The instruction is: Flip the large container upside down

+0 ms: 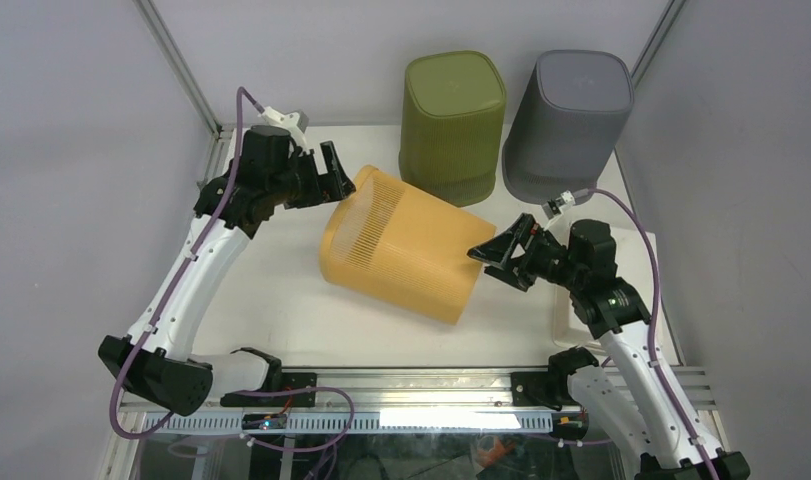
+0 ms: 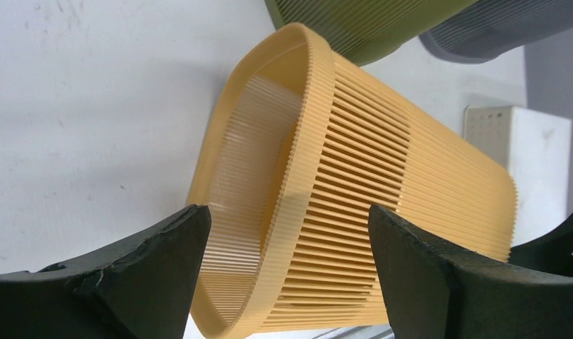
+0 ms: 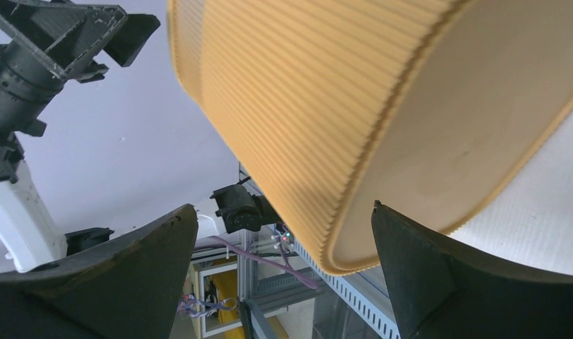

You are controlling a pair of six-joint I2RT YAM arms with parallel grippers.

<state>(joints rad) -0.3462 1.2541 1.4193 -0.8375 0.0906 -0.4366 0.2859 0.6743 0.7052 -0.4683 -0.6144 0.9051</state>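
Observation:
The large yellow ribbed container [image 1: 401, 250] lies on its side in the middle of the white table [image 1: 271, 300], open mouth toward the back left, flat base toward the front right. My left gripper [image 1: 334, 176] is open at the mouth rim. In the left wrist view the rim [image 2: 308, 162] runs just beyond and between the spread fingers of that gripper [image 2: 289, 215], not clamped. My right gripper [image 1: 501, 262] is open at the base. In the right wrist view the base [image 3: 453, 134] sits just past the open gripper [image 3: 283, 212]; I cannot tell whether it touches.
An olive green container [image 1: 451, 120] and a grey container [image 1: 566, 120] stand upside down at the back, close behind the yellow one. A white box [image 1: 571, 325] lies at the right edge beneath my right arm. Metal frame posts [image 1: 181, 70] rise at the back corners.

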